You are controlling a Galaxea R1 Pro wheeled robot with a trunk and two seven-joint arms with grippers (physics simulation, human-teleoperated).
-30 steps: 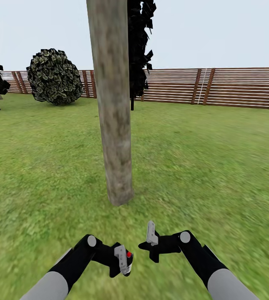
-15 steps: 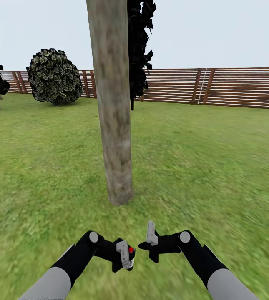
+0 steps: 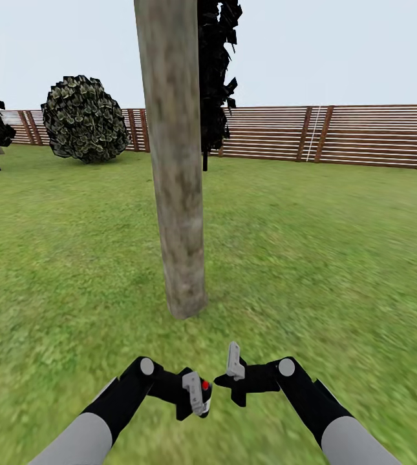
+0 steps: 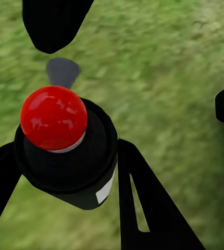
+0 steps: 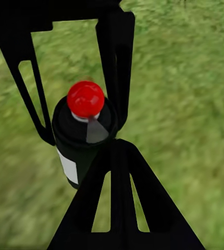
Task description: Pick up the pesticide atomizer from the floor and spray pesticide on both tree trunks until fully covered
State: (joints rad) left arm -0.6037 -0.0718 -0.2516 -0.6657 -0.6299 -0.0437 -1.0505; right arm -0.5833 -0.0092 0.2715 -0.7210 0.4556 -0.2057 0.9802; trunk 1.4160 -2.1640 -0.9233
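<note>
Two arms reach low over the grass (image 3: 337, 258). On the left, the left gripper (image 3: 195, 392) has its jaws clenched around the spray bottle (image 4: 70, 151), black with a red cap (image 4: 53, 117). Just beside it, the right gripper (image 3: 234, 378) hangs with jaws shut, nothing between them. Straight ahead stands the thick tree trunk (image 3: 177, 194), near both grippers; a round bush (image 3: 82, 119) and the fence (image 3: 337, 135) sit well behind.
</note>
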